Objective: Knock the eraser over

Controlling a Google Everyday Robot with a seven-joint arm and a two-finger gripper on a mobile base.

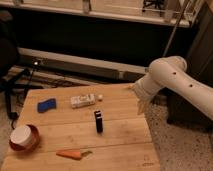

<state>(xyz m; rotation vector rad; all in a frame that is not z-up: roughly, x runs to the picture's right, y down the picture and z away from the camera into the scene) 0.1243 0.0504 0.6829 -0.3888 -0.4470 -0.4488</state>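
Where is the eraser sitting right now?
In the camera view the eraser stands upright near the middle of the table, between the white box and the carrot. The gripper hangs at the table's right edge, apart from it.

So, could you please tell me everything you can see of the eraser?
The eraser is a small black rectangular block with a thin pale band near its top. It stands upright on the wooden table, a little right of centre. Only the table touches it; the pincer hangs apart at the table's right edge.
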